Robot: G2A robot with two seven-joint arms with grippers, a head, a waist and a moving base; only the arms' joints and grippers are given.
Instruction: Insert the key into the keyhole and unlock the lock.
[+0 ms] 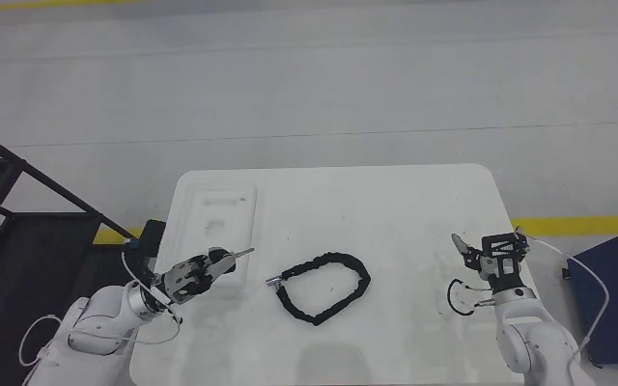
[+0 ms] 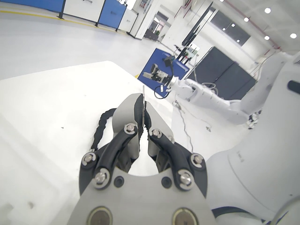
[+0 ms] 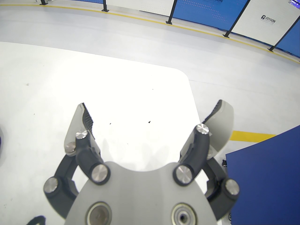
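- I am pinching the key (image 2: 143, 99) in my left fingers (image 2: 143, 110). They are squeezed tight shut on it, so the picking-up part is looking done.
- The key is thin, flat and made of shiny metal. Its tip is sticking out past them, up in the air above the left side of the desk (image 1: 406, 207).
- The key tip is pointing toward the lock (image 1: 359, 274), but it is not touching it yet.
- The lock is lying flat near the middle of the desk, a little toward the near edge. It is a long bendy loop wearing a soft, wrinkly black cloth sleeve.
- The lock's small metal end (image 1: 273, 282) is facing the left side, nearest my key. I am guessing the keyhole is sitting there, but it is too small for me to tell.
- My right fingers (image 3: 151, 107) are spread wide open and holding nothing. They are hanging over the desk near its right edge, well apart from the lock.
- A flat white tray (image 1: 222, 207) is lying near the far left corner.
- I am thinking this is left: pushing the key in, turning it, and opening the loop. Nothing is holding the floppy lock down, so it may slide when I push.
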